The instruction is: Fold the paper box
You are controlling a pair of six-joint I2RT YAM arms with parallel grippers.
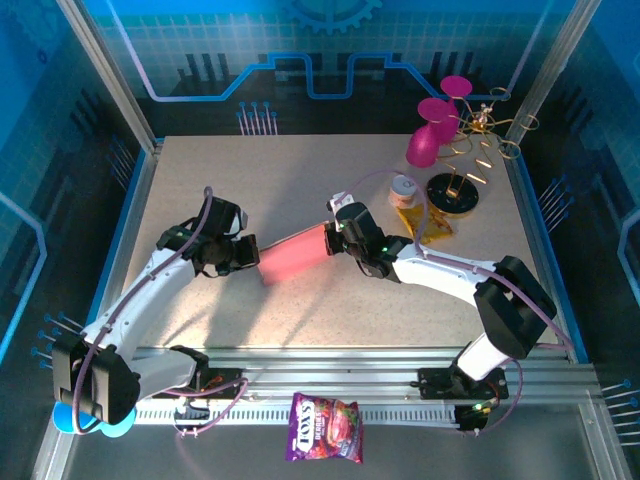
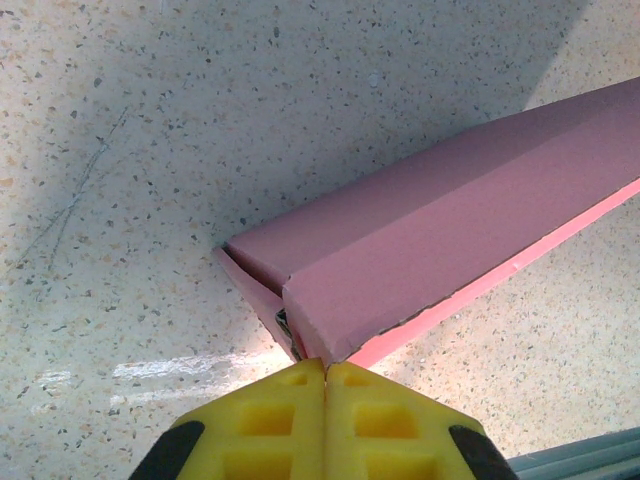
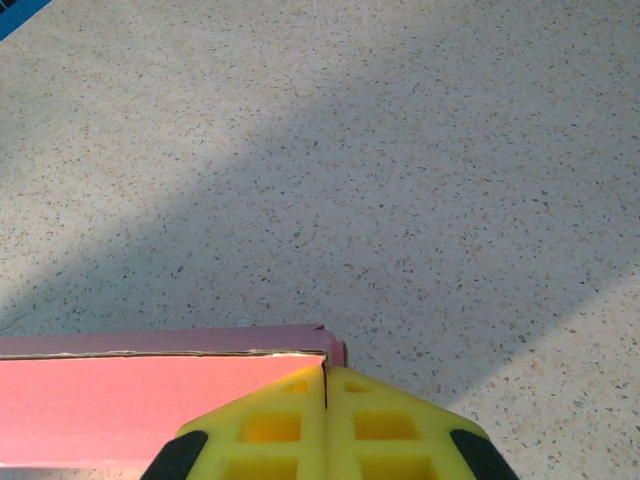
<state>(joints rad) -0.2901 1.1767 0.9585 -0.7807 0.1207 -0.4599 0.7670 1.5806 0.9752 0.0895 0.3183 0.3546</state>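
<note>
The paper box [image 1: 293,255] is a flat pink rectangular box held slantwise in the air above mid-table between my two grippers. My left gripper [image 1: 245,252] is at its left end. In the left wrist view the yellow fingers [image 2: 270,415] are pressed together, and the left gripper [image 2: 325,362] pinches the box's near corner [image 2: 330,335], where an end flap gapes slightly. My right gripper [image 1: 337,238] is at the box's right end. Its yellow fingers [image 3: 390,420] are also together, and the right gripper [image 3: 325,366] pinches the box's corner [image 3: 335,350]. There is a thin edge of cardboard between each pair of fingers.
Two magenta plastic cups [image 1: 430,135] and a gold wire stand on a black base [image 1: 455,190] sit at the back right, with a small roll [image 1: 404,188] and a yellow wrapper [image 1: 435,225] nearby. A purple snack bag [image 1: 325,427] lies in front of the rail.
</note>
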